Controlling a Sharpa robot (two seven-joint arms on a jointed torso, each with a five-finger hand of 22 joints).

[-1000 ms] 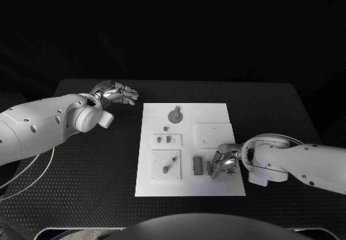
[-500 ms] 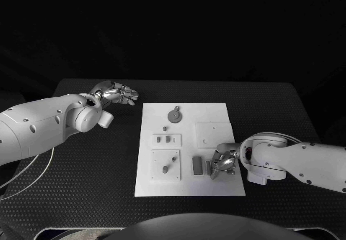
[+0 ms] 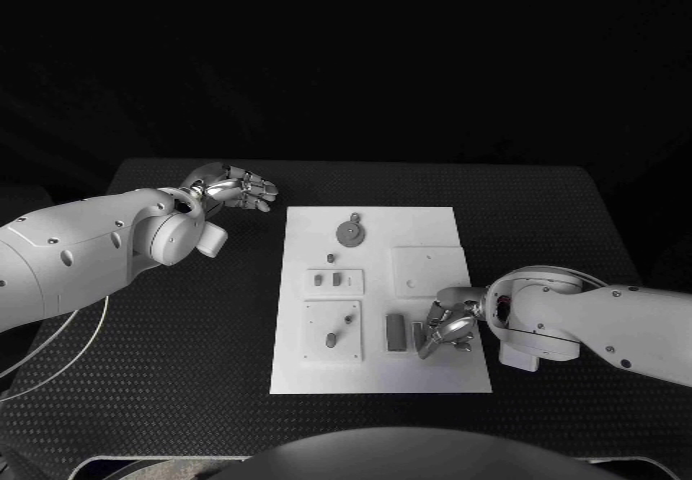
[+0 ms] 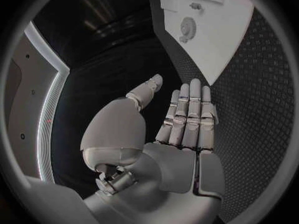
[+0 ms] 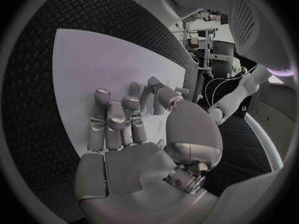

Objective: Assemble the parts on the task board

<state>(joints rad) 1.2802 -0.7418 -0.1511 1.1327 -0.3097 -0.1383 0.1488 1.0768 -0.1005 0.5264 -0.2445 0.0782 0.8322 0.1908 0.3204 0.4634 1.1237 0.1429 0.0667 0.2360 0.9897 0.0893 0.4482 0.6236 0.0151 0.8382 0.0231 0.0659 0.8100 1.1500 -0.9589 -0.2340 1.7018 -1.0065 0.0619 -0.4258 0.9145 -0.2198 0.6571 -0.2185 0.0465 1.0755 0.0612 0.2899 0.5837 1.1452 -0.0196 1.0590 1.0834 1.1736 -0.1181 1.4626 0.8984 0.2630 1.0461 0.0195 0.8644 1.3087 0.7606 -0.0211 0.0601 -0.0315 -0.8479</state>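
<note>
Right hand (image 3: 447,331) hovers part open above the task board (image 3: 433,225) — left hand (image 3: 234,187) released, fingers straight, over the tabletop (image 3: 562,220).

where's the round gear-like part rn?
Head view: round part lies at the task board's far end, right of the left hand.

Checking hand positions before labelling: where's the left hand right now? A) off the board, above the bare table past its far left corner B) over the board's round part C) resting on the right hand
A: the left hand hangs over the black table, apart from the task board, fingers spread, holding nothing.
</note>
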